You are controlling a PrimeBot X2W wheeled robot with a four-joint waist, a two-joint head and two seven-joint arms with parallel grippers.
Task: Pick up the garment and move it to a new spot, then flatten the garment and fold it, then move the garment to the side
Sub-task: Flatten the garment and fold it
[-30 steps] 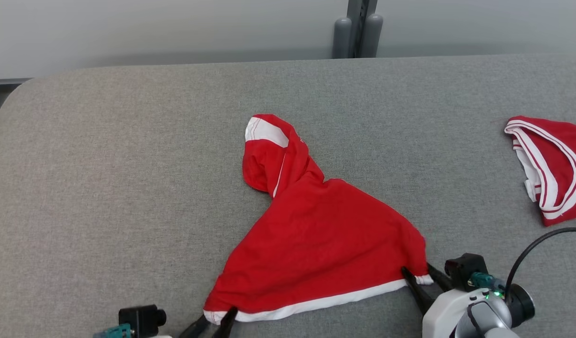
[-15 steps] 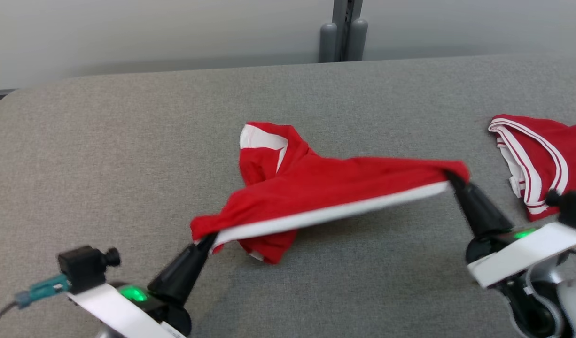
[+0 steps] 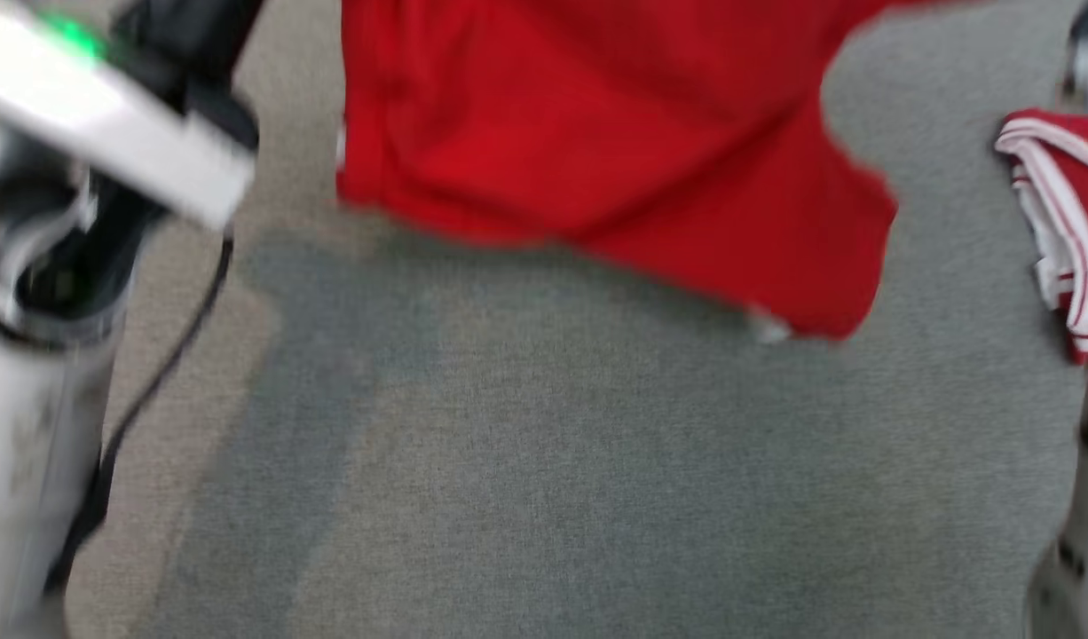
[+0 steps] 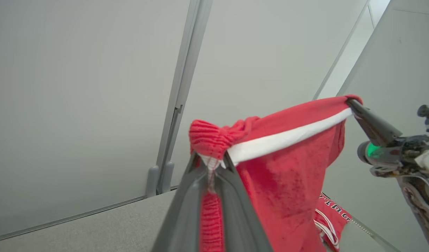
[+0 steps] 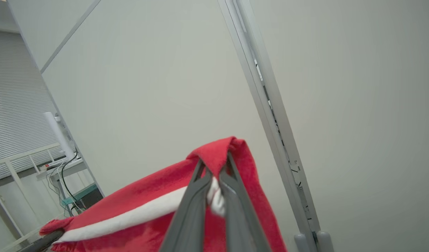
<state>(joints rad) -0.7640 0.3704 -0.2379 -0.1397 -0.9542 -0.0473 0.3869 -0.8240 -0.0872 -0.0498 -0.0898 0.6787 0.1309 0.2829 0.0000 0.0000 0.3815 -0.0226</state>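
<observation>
- Left wrist view first: the left gripper is clamped tight on a bunched corner of the red garment. A knot of ribbed red cloth pokes out above the tips, and more is trapped between the two dark fingers.
- Over to the right wrist view: the right gripper is pinched shut on the opposite corner, red cloth folded over its tips and a scrap of white trim caught between the fingers.
- There's the white band of the hem, pulled into a line from one clamp across to the other.
- The garment is up in the air, hanging from that hem like a curtain. From the head view it's a blurred red sheet across the top of the picture.
- Below it lies the grey padded table, with a soft shadow on the cloth. The blur hides whether the lowest tip touches.
- The pale left forearm stands raised at the left of the head view, a black cable trailing down beside it.
- Off to the robot's right, a second red garment with white stripes lies on the table, apart from the hanging one.
- Behind everything is a plain pale wall with a grey upright post.
</observation>
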